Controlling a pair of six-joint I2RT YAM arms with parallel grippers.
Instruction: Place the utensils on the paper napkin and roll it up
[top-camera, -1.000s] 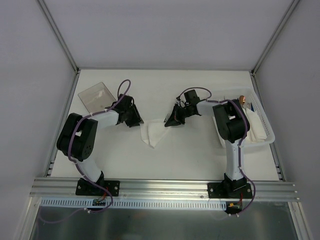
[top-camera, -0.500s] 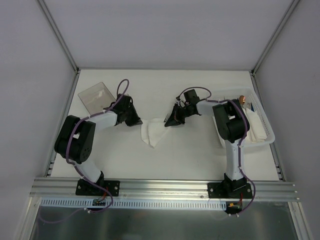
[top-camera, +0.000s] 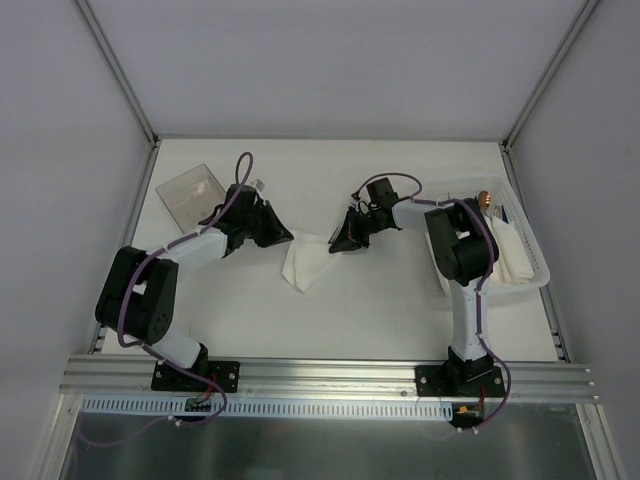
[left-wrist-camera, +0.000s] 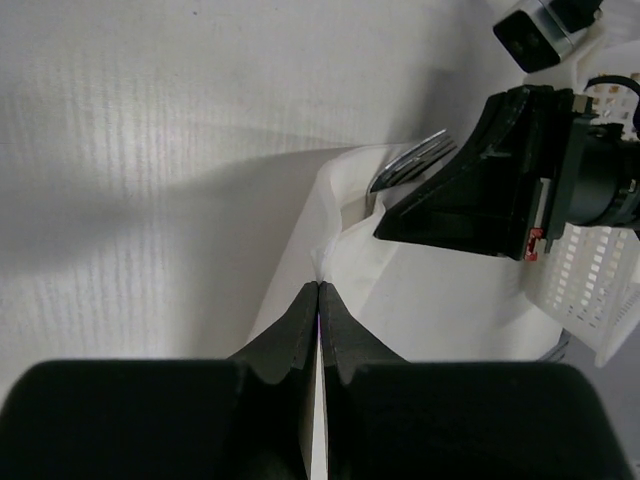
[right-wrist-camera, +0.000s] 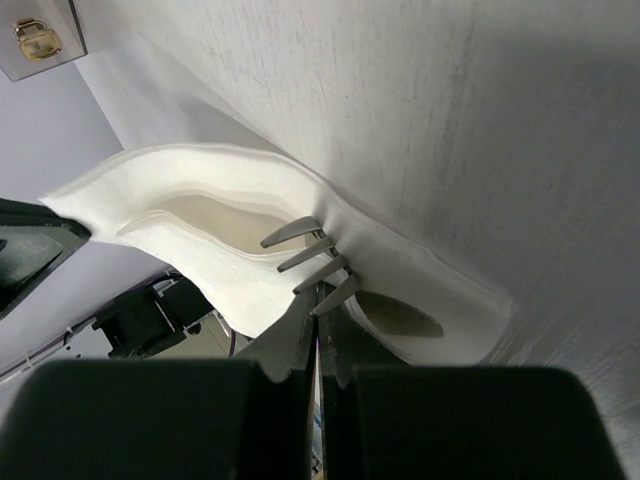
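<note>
While stretched toward each other, left jaws pinch napkin (top-camera: 305, 265), right jaws clamp fork (right-wrist-camera: 305, 255)

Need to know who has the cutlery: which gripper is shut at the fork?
The right gripper: the fork pokes its tines out just past its closed fingertips. The left gripper pinches only the paper napkin at its edge, no metal there.

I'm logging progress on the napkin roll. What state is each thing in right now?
paper napkin, loosely folded over, one edge lifted, not yet rolled.
fork, tines poking from the napkin's fold.
left claw, shut on the napkin's edge.
right claw, shut on the fork.
white tray, upright, items inside.
clear plastic box, open or closed: cannot tell.
</note>
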